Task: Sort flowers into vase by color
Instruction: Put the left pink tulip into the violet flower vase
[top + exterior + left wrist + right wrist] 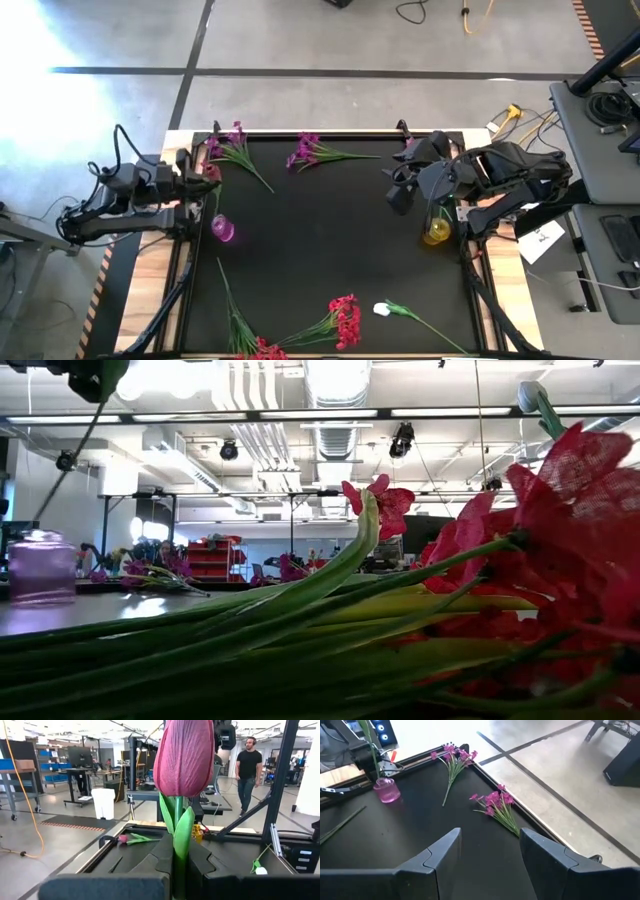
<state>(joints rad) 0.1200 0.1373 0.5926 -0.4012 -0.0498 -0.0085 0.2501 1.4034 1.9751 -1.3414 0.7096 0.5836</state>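
Where overhead hides it, claw-pinched pink tulip

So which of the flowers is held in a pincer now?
The pink tulip: it stands upright, its stem clamped in the shut left pincer. The purple clusters, red clusters and white tulip all lie on the table.

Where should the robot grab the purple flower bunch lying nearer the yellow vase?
Probably the thin green stem of the purple fabric flower bunch, not the floppy blossoms. It lies flat on the black mat, stem end towards the open right gripper, so coming straight down from above, fingers either side of the stem, looks easiest.
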